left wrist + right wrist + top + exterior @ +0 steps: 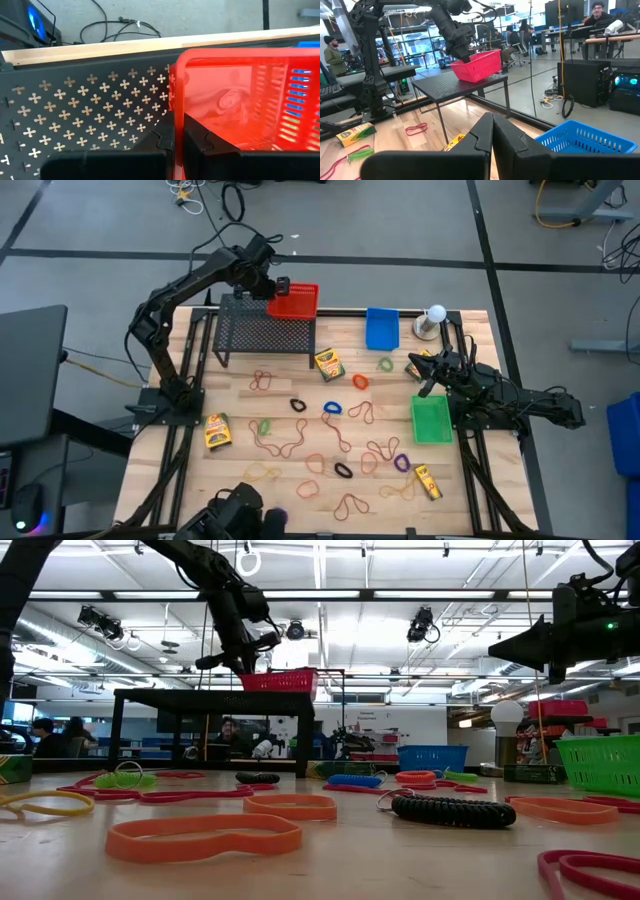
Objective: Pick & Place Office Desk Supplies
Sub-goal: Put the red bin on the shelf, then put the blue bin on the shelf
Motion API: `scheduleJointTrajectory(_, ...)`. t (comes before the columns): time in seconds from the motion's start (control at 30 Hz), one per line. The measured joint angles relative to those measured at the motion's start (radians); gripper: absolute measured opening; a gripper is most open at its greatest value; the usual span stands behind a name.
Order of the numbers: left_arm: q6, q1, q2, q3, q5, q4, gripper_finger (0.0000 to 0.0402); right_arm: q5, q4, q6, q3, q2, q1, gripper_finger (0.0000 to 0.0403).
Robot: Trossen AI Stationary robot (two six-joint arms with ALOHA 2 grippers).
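Rubber bands (300, 442) lie scattered all over the wooden table (455, 505): thin floppy loops, mostly brown and orange, plus a few purple, blue, black, green and yellow ones, none stacked. From table level an orange band (203, 836) looks flat and wavy, and a black one (453, 810) looks ribbed. Yellow crayon boxes: one (217, 430) near the left edge, one (329, 364) just in front of the black perforated shelf (266, 330), one (428, 480) at front right, one (420, 366) by the right gripper (428, 385).

Left gripper (270, 286) is up over the shelf, fingers pinched on the rim of the red basket (294, 301), which sits tilted at the shelf's back right corner. Right gripper hangs above the table next to the green basket (432, 420), fingers pressed together, holding nothing. Blue basket (382, 328) and white ball on its base (434, 320) stand at the back.
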Motion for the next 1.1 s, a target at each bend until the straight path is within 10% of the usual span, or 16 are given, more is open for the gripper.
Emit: scheduleJointTrajectory(1.1,0.173,-0.003,-0.173,0.000,-0.023,-0.010,0.0104,0.001,0.000,0.000,0.000,0.000,0.000,0.0011)
